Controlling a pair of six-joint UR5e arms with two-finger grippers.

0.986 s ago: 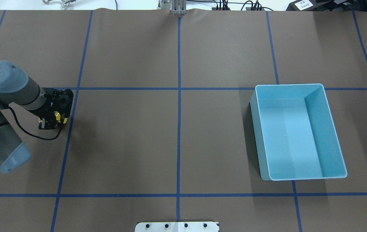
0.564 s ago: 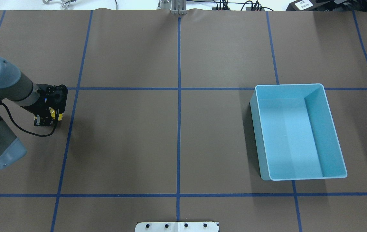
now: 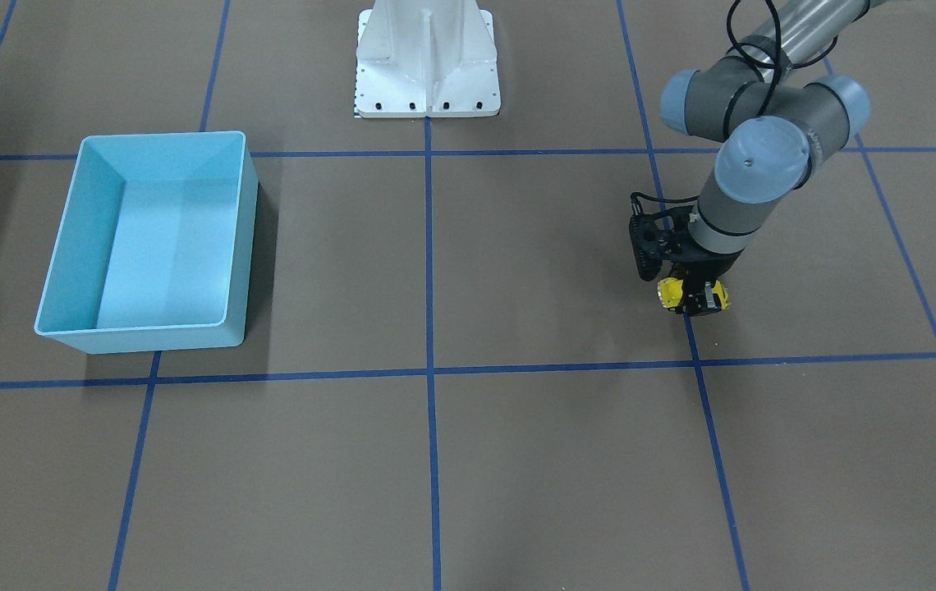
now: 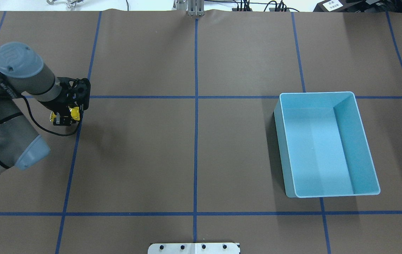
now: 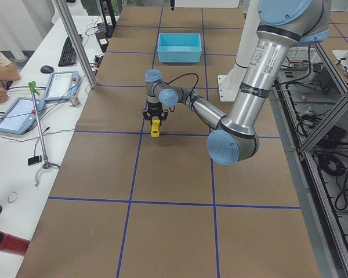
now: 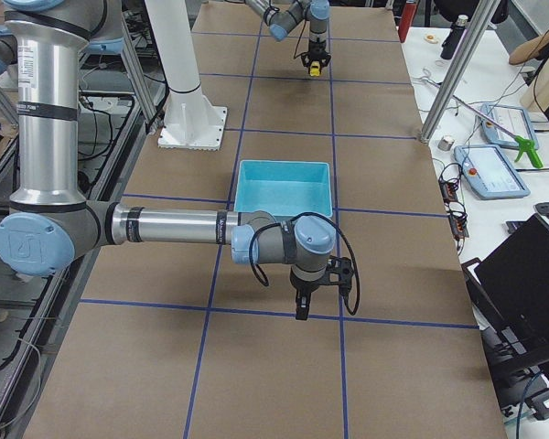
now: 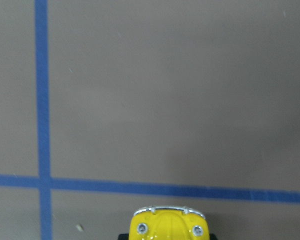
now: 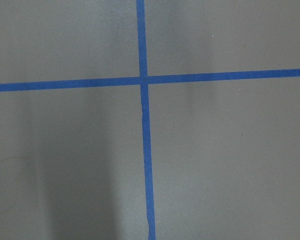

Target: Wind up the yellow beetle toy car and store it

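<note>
My left gripper (image 4: 64, 118) is clamped on the yellow beetle toy car (image 4: 76, 113), low over the table (image 4: 194, 155). Its wheels do not touch the paper. Reading the overhead view as a dial, the car and I sit at about nine o'clock, just beside a crossing of the blue tape lines (image 4: 137, 97).

A moment ago we were farther out toward eight o'clock. Now we have shifted up toward one o'clock, close against the tape. I take that back-and-forth as the winding stroke, so winding looks under way or nearly done, and storing is not yet begun.

In my wrist view the car's nose points at bare brown paper crossed by two tape lines, with nothing in the way. Toward three o'clock the whole middle of the table lies open to me.

The light blue bin (image 4: 321, 148) stands well apart at three o'clock and holds nothing. Its near wall is the one edge I must clear. My right gripper (image 6: 300, 309) shows only in a side view, beyond the bin, so I cannot tell whether its fingers are apart or together.
</note>
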